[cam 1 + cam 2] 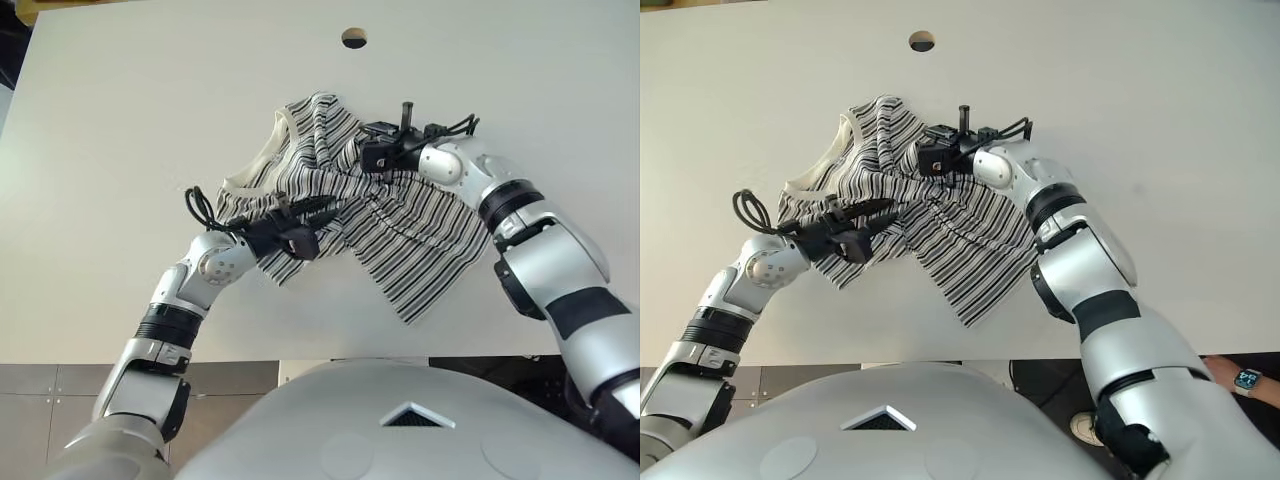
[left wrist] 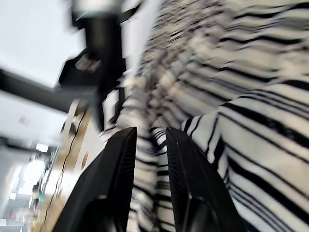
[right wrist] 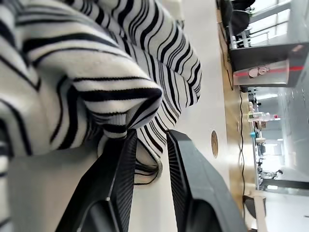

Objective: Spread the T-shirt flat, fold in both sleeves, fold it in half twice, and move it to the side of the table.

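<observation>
T-shirt (image 1: 425,245): black-and-white striped knit, cream neckband (image 1: 252,168). Crumpled and ridged, not yet flat. Lies on white table (image 1: 110,120), robot side of round hole (image 1: 353,38), one corner trailing farthest from hole.

Left gripper (image 2: 150,134): fingers almost closed, striped fold pinched between them, farther from hole than its partner.

Right gripper (image 3: 148,133): narrow gap, no cloth caught at tips, nearer hole.

Step judged: spreading flat.

Method: draw the two grippers apart, low over table. Keep cloth taut and avoid lifting. Release once ridges are gone.
</observation>
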Available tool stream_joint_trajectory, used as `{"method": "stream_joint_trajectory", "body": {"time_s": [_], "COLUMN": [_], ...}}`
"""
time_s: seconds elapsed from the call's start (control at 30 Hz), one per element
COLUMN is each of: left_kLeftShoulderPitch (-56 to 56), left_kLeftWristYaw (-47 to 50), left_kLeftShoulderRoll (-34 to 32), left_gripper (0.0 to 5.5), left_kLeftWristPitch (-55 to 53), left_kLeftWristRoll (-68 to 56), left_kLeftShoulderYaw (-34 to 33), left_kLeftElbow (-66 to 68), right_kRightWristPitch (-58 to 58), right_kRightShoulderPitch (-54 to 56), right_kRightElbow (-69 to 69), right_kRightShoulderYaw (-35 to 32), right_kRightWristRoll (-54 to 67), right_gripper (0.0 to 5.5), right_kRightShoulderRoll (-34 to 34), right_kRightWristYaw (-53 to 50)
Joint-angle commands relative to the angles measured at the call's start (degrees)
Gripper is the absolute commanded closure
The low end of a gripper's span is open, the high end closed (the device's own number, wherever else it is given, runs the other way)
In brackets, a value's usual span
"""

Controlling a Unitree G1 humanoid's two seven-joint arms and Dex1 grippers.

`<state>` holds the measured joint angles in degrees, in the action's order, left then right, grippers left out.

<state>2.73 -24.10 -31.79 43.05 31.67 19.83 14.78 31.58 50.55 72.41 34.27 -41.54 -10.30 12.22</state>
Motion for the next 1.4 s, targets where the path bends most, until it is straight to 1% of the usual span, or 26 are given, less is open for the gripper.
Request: {"method": "stream_joint_trajectory", "body": {"time_s": [0.03,0.13,0.23,0.3,0.37,0.4,0.47,0.53,0.57,0.63,0.67,0.73,0.83,0.9,1.03,1.13,1.2,1.3,1.4], "left_kLeftShoulderPitch": [-4.45,-4.16,-2.51,-1.23,1.19,2.48,6.99,12.91,15.49,20.17,21.68,23.62,22.2,20.09,16.41,13.5,11.17,8.66,6.96], "left_kLeftWristYaw": [-6.56,-6.69,-6.34,-6.03,-3.36,-1.68,2.29,5.56,7.72,13.12,15.49,20.05,21.49,20.86,18.19,16.12,14.31,11.81,10.2], "left_kLeftShoulderRoll": [-4.05,-6.98,-10.9,-12.34,-12.57,-12.16,-9.13,-3.65,-1.9,-0.4,-0.49,-0.94,-0.56,-1.44,-4.15,-5.42,-5.52,-5.71,-6.08], "left_gripper": [4.41,4.41,4.41,4.41,4.41,4.41,4.41,4.41,4.41,4.41,4.41,4.41,4.41,4.41,4.41,4.41,4.41,4.41,4.41], "left_kLeftWristPitch": [-3.23,-6.15,-12.17,-14.56,-14.39,-13.5,-8.75,-3.65,-2.05,-1.0,-1.2,-1.98,0.11,0.47,-0.11,-0.72,-0.56,-1.1,-1.95], "left_kLeftWristRoll": [4.43,6.46,11.75,13.31,13.67,13.3,9.63,3.91,3.75,6.99,8.81,10.9,8.35,5.89,2.26,-0.42,-3.6,-7.28,-9.39], "left_kLeftShoulderYaw": [5.53,5.56,6.09,7.02,7.76,8.0,7.21,5.74,5.78,6.68,7.17,7.41,6.65,5.3,2.89,1.0,-0.02,-1.4,-3.09], "left_kLeftElbow": [-1.22,-0.76,5.56,10.08,13.38,14.97,16.27,18.89,20.48,24.95,26.84,30.55,30.2,26.68,19.25,12.57,7.09,0.65,-4.51], "right_kRightWristPitch": [-4.83,-6.72,-8.05,-8.27,-7.99,-7.65,-4.63,2.08,5.13,10.16,11.74,14.22,15.16,13.52,9.61,7.58,6.18,3.39,0.5], "right_kRightShoulderPitch": [1.18,1.85,1.52,0.77,-0.34,-0.73,-1.16,-2.28,-2.96,-5.5,-6.83,-12.05,-23.15,-29.12,-34.26,-36.71,-39.56,-44.91,-48.63], "right_kRightElbow": [4.01,5.0,5.47,5.46,5.24,5.04,3.67,0.52,-1.3,-5.65,-7.56,-13.23,-24.68,-31.14,-37.97,-41.01,-44.65,-52.99,-61.93], "right_kRightShoulderYaw": [1.69,0.78,-1.67,-3.72,-5.65,-6.39,-9.99,-16.59,-18.91,-20.55,-20.48,-20.31,-17.9,-17.06,-16.21,-13.57,-10.45,-6.93,-5.76], "right_kRightWristRoll": [-2.23,-1.55,0.58,2.54,4.4,5.12,8.92,17.17,20.42,23.84,24.55,27.48,28.3,27.46,26.69,24.42,24.78,29.04,34.54], "right_gripper": [4.37,4.37,4.37,4.37,4.37,4.37,4.37,4.37,4.37,4.37,4.37,4.37,4.37,4.37,4.37,4.37,4.37,4.37,4.37], "right_kRightShoulderRoll": [-4.03,-8.49,-13.47,-15.15,-15.43,-15.36,-14.53,-12.73,-12.23,-13.02,-13.73,-16.49,-21.7,-24.07,-26.25,-26.97,-27.97,-31.22,-34.32], "right_kRightWristYaw": [1.25,1.05,0.88,0.84,0.77,0.57,-0.86,1.29,2.38,5.63,7.62,14.93,22.97,25.14,27.87,30.92,35.63,43.62,48.36]}}
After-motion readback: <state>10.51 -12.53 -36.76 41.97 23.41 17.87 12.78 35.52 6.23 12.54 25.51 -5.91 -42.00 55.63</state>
